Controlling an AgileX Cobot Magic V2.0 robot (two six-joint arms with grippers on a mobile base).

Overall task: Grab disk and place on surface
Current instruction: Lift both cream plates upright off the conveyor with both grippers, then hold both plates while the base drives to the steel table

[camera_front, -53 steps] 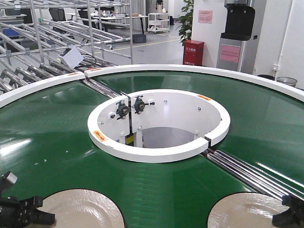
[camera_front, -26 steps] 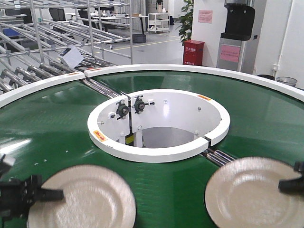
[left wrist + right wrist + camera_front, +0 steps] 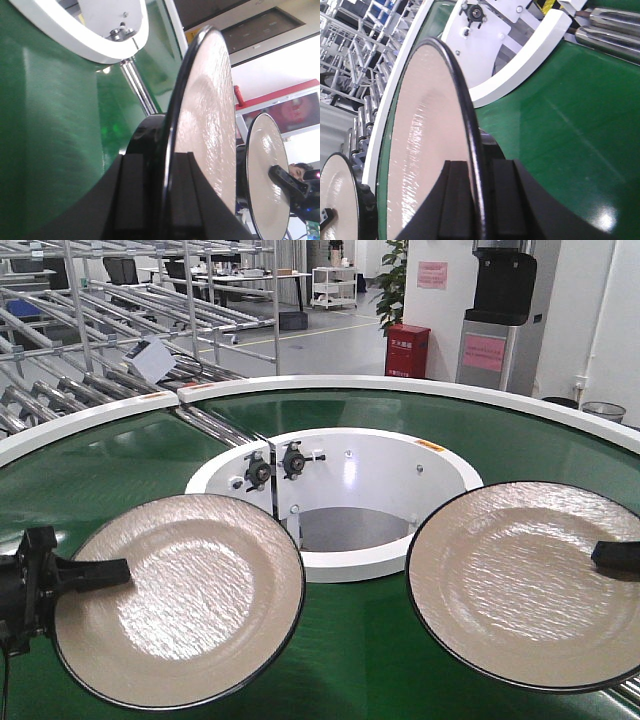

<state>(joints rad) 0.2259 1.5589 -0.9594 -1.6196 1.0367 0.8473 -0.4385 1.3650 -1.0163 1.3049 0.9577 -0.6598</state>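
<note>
- Beige, faintly rippled faces with thin black rims mark both disks. The left disk (image 3: 180,600) and right disk (image 3: 520,580) are held over the green belt (image 3: 100,460), faces tilted toward the front camera.
- The wrist views show us the grip up close: the left hand (image 3: 167,165) and right hand (image 3: 479,172) each clamp a disk's rim between dark fingers.
- We cannot read the writing on the red cabinet (image 3: 407,350) or the pink notice (image 3: 432,275); it is too small.
</note>
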